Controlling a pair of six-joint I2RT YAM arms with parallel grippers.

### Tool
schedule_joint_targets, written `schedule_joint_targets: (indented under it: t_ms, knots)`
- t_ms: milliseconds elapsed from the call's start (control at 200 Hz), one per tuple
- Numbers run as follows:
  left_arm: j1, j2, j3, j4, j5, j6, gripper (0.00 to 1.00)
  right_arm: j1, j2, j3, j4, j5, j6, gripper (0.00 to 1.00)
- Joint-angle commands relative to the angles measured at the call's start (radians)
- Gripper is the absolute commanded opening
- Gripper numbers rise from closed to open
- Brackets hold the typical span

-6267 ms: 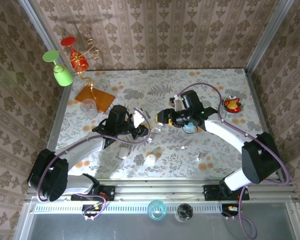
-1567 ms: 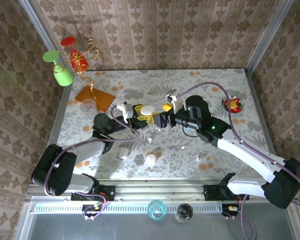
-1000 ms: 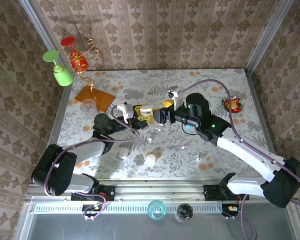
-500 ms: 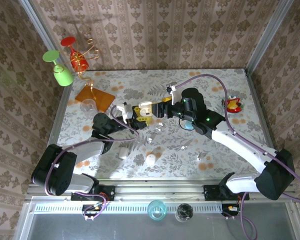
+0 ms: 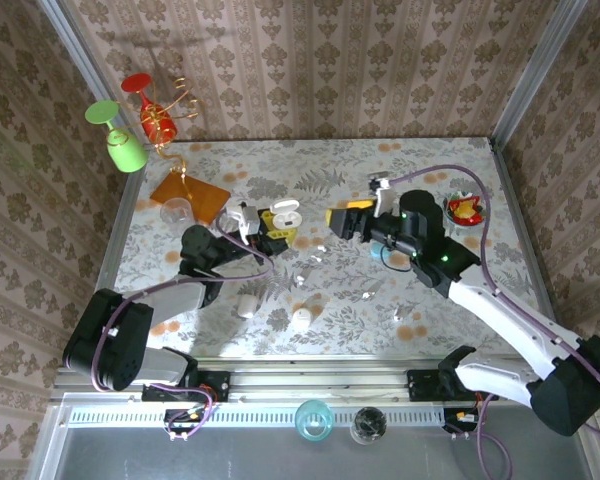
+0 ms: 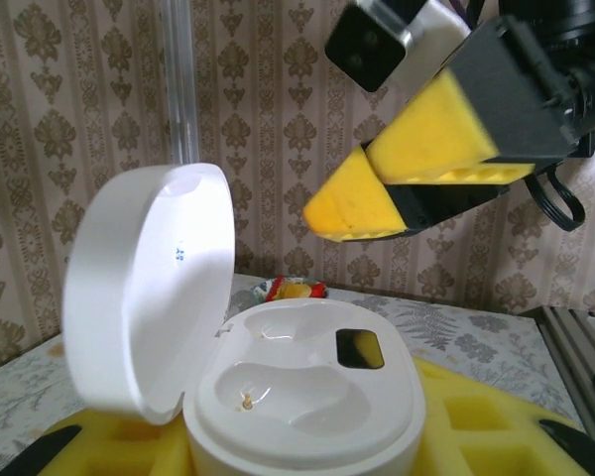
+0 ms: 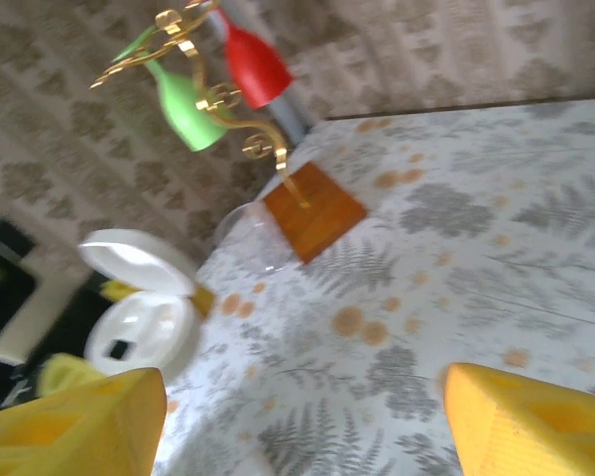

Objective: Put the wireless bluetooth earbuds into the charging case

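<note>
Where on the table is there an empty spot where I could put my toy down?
The back strip of the table is bare, between the orange stand and the red-and-yellow dish. The near edge has room too, between small white pieces. The centre is crowded: the left gripper holds the open charging case beside the right gripper.

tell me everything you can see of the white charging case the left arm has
The charging case is a rounded shell of glossy white plastic, hinged open, with its lid standing up on the left. Its two moulded wells hold no earbuds, and a small dark square sits beside them. It stands upright, clamped between the yellow pads of the left gripper.
</note>
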Motion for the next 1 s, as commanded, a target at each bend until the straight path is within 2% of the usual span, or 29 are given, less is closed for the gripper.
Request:
schedule_joint_targets:
  t_ms: [0, 245, 455, 740, 995]
  knots:
    - [0.022, -0.029, -0.007, 0.045, -0.005, -0.013, 0.32, -0.070, 0.000, -0.056, -0.056, 0.040, 0.117, 0.74]
    - [0.022, -0.030, -0.017, 0.045, -0.006, -0.027, 0.32, -0.130, 0.123, -0.042, -0.334, 0.035, 0.167, 0.68]
    - [0.014, -0.011, -0.009, 0.046, -0.004, -0.027, 0.32, -0.132, 0.290, -0.041, -0.293, -0.150, 0.113, 0.59]
    - [0.007, -0.016, -0.019, 0.048, -0.008, -0.036, 0.32, -0.101, 0.633, 0.207, -0.301, -0.236, 0.001, 0.58]
    - [0.002, -0.029, -0.041, 0.046, -0.037, -0.032, 0.32, -0.089, 0.920, 0.497, -0.429, -0.324, -0.084, 0.59]
